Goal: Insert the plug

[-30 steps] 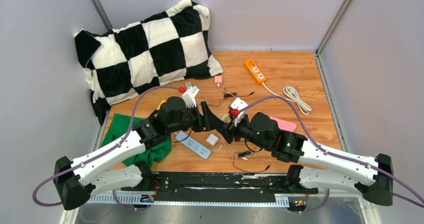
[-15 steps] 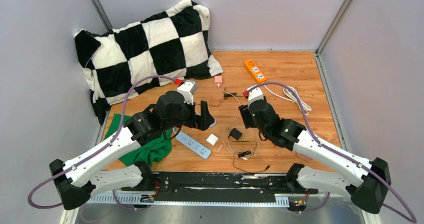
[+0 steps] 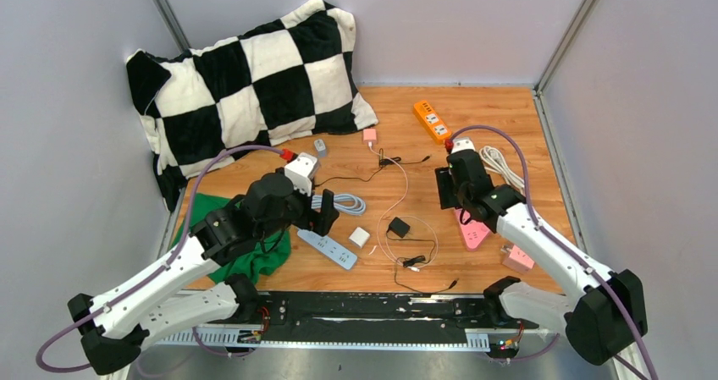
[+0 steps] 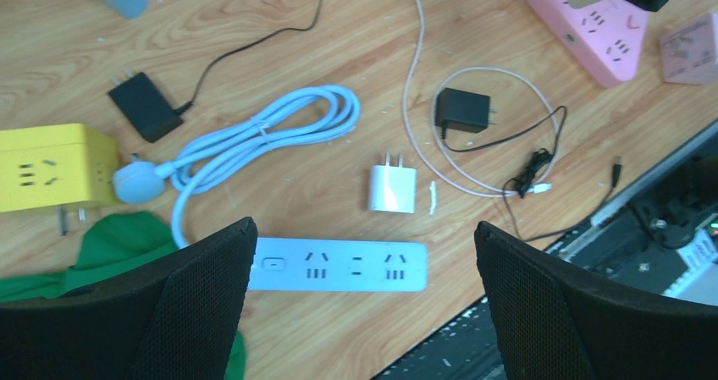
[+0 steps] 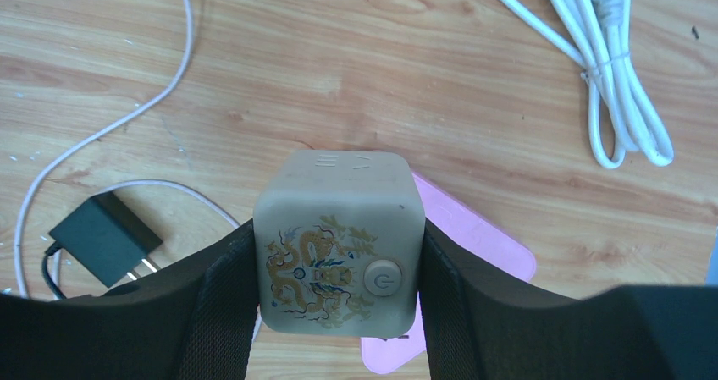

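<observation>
My right gripper (image 5: pixel 337 266) is shut on a grey cube adapter (image 5: pixel 339 198) with a gold dragon print and a round power button. It holds the cube just above one end of a pink power strip (image 5: pixel 474 245), which also shows in the top view (image 3: pixel 471 229). In that view the right gripper (image 3: pixel 455 195) is right of centre. My left gripper (image 4: pixel 364 226) is open and empty. It hovers over a light blue power strip (image 4: pixel 339 265), which lies at the near middle of the table (image 3: pixel 328 248). A white charger plug (image 4: pixel 393 188) lies just beyond the strip.
A black adapter (image 4: pixel 461 110) with thin cables lies at centre. A coiled light blue cord (image 4: pixel 254 134), a yellow cube socket (image 4: pixel 51 167) and a green cloth (image 3: pixel 245 253) lie on the left. An orange strip (image 3: pixel 432 119), a coiled white cord (image 3: pixel 501 164) and a checkered pillow (image 3: pixel 254 84) lie at the back.
The two grippers were together at the table's centre and have parted. My right arm has swung right and back to the pink strip. My left arm has drawn back towards the left.
</observation>
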